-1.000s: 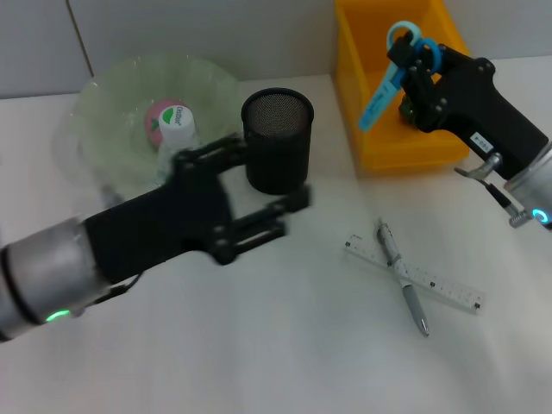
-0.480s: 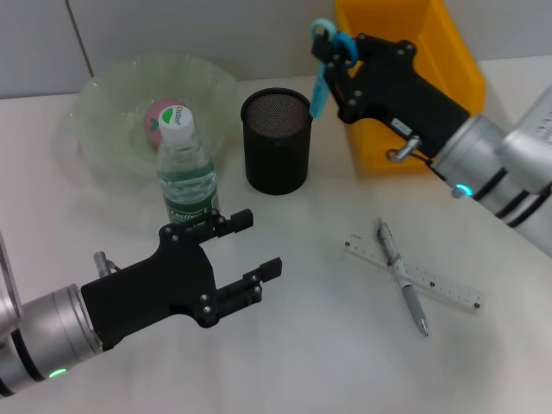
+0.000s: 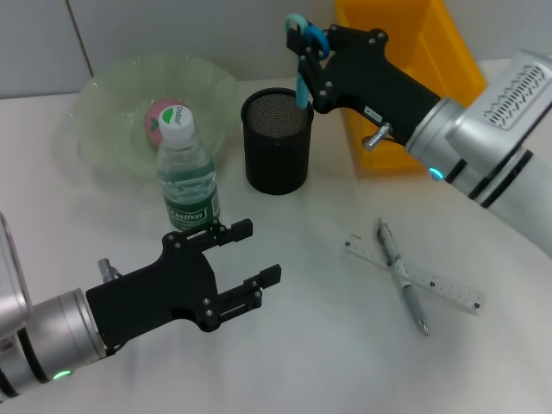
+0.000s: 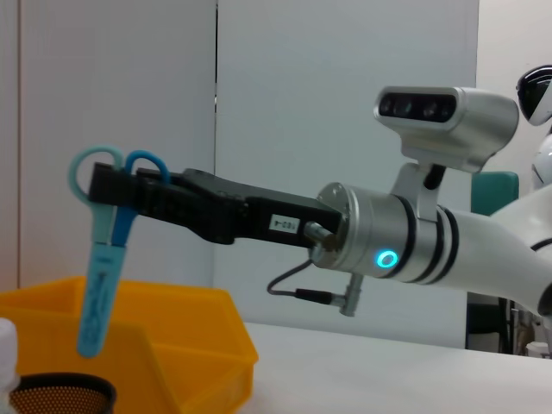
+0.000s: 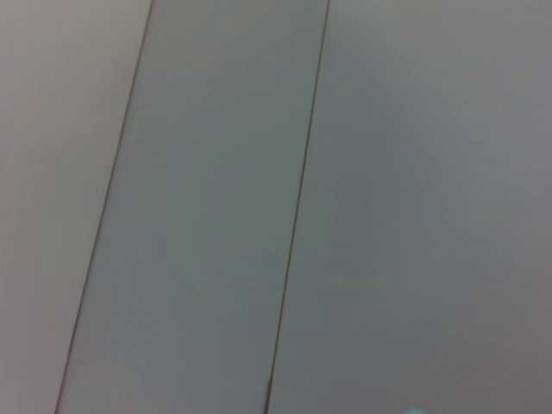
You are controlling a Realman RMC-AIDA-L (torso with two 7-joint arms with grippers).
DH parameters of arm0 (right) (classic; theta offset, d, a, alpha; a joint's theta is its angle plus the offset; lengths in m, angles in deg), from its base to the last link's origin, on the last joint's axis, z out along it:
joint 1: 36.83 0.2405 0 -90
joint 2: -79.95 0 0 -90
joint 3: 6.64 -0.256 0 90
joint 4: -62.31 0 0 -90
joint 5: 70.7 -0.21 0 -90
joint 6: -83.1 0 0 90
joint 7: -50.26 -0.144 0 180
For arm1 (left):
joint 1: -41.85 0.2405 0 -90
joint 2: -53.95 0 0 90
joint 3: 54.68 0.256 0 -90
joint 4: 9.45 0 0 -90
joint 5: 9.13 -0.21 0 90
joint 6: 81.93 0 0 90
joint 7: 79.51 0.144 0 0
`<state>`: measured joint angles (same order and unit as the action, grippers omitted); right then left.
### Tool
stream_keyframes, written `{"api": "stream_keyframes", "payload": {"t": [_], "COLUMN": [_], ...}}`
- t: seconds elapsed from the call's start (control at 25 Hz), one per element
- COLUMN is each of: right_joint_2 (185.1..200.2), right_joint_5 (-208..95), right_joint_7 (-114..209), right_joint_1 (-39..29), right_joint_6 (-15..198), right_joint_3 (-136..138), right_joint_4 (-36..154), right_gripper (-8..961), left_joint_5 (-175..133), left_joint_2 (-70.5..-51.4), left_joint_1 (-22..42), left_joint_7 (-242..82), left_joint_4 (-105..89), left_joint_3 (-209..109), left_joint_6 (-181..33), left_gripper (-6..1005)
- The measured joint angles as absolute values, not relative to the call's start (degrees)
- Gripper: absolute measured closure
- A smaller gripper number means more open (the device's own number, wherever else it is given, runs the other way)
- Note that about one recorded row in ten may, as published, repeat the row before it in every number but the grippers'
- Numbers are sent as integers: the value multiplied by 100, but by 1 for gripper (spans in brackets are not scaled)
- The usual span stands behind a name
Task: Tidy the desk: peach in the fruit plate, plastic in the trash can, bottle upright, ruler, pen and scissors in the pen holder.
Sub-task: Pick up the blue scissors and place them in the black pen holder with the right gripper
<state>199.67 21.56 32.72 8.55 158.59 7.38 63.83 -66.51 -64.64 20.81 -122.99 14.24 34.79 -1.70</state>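
Items on the white desk [image 3: 328,345]: one bottle, one peach, one ruler, one pen, one pair of scissors, one pen holder, one fruit plate, one bin.

The fruit plate [image 3: 116,99], upper left of the head view, is a translucent, ribbed, pale green bowl. It contains the single peach [image 3: 157,117], pink with a green patch, partly hidden behind the bottle cap.

The bottle [image 3: 186,179] is clear plastic with a white cap and green label. It stands upright just in front of the plate.

The holder [image 3: 276,141], upper centre, is a black mesh cylinder, open at the top. No contents can be made out inside it.

The bin [image 3: 431,60], upper right, is a rectangular orange plastic tray. Its contents are hidden by the arm.

The ruler [image 3: 448,285], clear and flat, lies at lower right. The pen [image 3: 398,267], grey and slender, lies across it; the two touch and form an X.

The right gripper [image 3: 309,62] is clamped on the scissors [image 3: 302,53] by their blue loop handles. The left wrist view shows the scissors [image 4: 102,250] hanging with the sheathed light blue blades down, above the holder rim [image 4: 56,398].

The left gripper [image 3: 246,254] is at lower left, near the base of the bottle, fingers spread apart and holding nothing.
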Motion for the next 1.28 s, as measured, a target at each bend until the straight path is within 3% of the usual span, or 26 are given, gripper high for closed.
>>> {"api": "stream_keyframes", "payload": {"t": [1.28], "right_joint_2": [19966], "right_joint_5": [2190], "right_joint_7": [2689], "right_joint_1": [1301], "right_joint_6": [14627], "right_joint_3": [932], "right_joint_4": [6472], "right_gripper": [748], "left_joint_5": [-6687], "left_joint_2": [-6480], "left_joint_1": [1851], "left_joint_7": [-12311], "left_joint_4": [1227], "left_joint_3": [3539], "left_joint_6": [-195], "left_gripper": [336]}}
